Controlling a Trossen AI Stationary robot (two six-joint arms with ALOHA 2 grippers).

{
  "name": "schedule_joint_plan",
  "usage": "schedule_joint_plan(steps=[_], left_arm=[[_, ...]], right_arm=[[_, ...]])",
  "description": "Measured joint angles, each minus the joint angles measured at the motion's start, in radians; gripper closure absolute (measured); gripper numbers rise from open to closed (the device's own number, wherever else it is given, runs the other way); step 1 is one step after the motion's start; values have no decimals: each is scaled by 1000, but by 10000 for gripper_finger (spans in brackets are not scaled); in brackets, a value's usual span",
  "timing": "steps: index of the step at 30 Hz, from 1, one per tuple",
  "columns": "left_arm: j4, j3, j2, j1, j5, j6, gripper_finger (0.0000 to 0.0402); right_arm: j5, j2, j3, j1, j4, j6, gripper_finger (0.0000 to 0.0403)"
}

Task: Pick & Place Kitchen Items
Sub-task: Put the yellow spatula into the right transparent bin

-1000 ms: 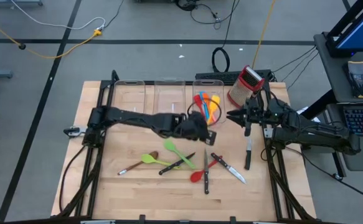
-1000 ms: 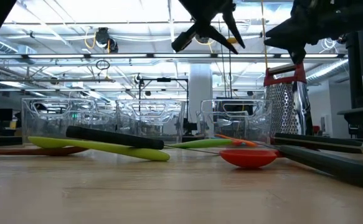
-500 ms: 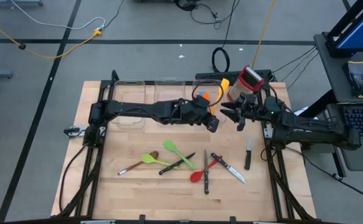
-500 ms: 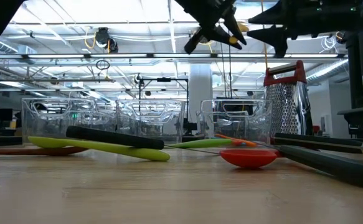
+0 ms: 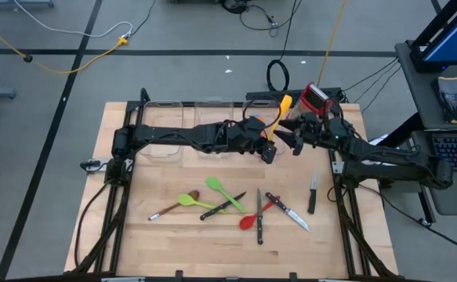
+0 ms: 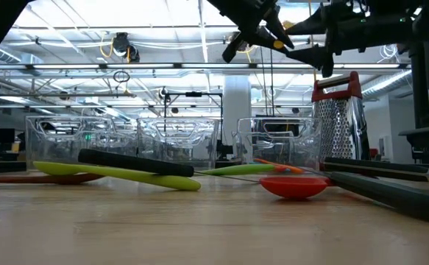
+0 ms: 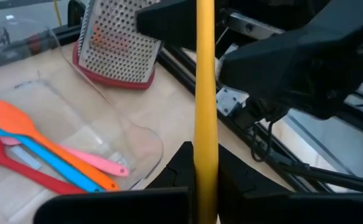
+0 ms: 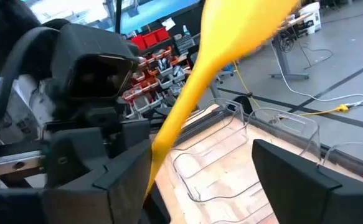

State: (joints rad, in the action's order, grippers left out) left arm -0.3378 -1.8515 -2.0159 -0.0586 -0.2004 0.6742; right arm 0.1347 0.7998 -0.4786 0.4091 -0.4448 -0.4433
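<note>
Two arms are met above the right-hand bin (image 5: 261,117) at the worktop's (image 5: 134,235) back. A yellow spatula (image 5: 279,113) is held upright by the left gripper (image 5: 266,142), fingers clamped on its handle; the right gripper (image 5: 291,135) is spread wide around it. A mistimed release could drop it outside the bin.

No legible text, label or number anywhere.

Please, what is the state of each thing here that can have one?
Left gripper: shut on the yellow utensil.
Yellow utensil: held in the air.
Right gripper: open, close to the yellow utensil.
Box grater: standing upright.
Clear bin: holds coloured utensils.
Red spoon: lying on the table.
</note>
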Motion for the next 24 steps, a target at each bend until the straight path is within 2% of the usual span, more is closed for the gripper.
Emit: schedule_joint_plan(steps=[7, 14, 19, 24], left_arm=[[25, 0, 0, -6, 40, 1, 379], [63, 0, 0, -7, 64, 6, 380], [47, 1, 0, -8, 69, 12, 381], [48, 1, 0, -6, 66, 17, 378]], right_arm=[[17, 38, 0, 16, -57, -20, 117], [53, 108, 0, 17, -174, -80, 134], [53, 134, 0, 23, -187, -121, 178], [39, 135, 0, 23, -183, -120, 250]])
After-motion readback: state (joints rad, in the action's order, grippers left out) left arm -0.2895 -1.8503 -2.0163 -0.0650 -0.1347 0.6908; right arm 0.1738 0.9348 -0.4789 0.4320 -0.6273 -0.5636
